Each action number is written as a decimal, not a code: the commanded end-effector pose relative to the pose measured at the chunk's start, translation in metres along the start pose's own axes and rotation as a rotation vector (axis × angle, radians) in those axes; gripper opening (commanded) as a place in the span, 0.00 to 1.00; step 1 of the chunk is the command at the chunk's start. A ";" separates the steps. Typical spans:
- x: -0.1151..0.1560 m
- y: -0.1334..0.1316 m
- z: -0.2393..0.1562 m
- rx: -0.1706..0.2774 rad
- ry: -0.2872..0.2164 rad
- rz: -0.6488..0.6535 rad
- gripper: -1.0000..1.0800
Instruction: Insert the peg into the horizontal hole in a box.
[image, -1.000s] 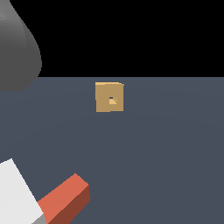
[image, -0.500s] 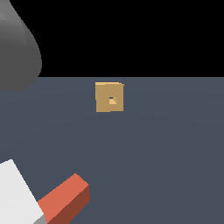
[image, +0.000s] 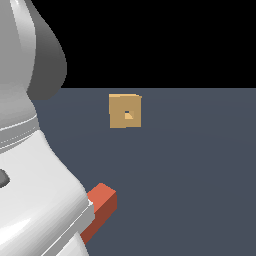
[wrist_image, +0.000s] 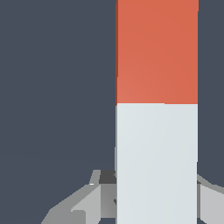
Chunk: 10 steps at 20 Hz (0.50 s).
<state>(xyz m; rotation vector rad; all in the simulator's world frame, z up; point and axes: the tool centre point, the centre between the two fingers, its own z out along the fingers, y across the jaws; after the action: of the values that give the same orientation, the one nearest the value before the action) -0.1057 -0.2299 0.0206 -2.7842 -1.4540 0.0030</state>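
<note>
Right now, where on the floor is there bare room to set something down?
Bare surface runs between the box and the peg's orange end, and across the exterior view's whole right side. It is crowded only at that view's lower left, where the arm covers the peg's white part. The claw sits astride that white part.

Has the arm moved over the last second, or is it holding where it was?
Yes. Against the fixed box, the arm has swung toward the exterior view's right.
</note>
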 end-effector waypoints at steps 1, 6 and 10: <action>0.025 0.002 -0.003 -0.002 0.001 -0.042 0.00; 0.096 0.001 -0.010 -0.003 0.000 -0.166 0.00; 0.174 -0.010 -0.018 -0.003 -0.001 -0.304 0.00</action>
<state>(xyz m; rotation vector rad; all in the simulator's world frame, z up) -0.0280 -0.1103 0.0343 -2.5838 -1.7885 0.0045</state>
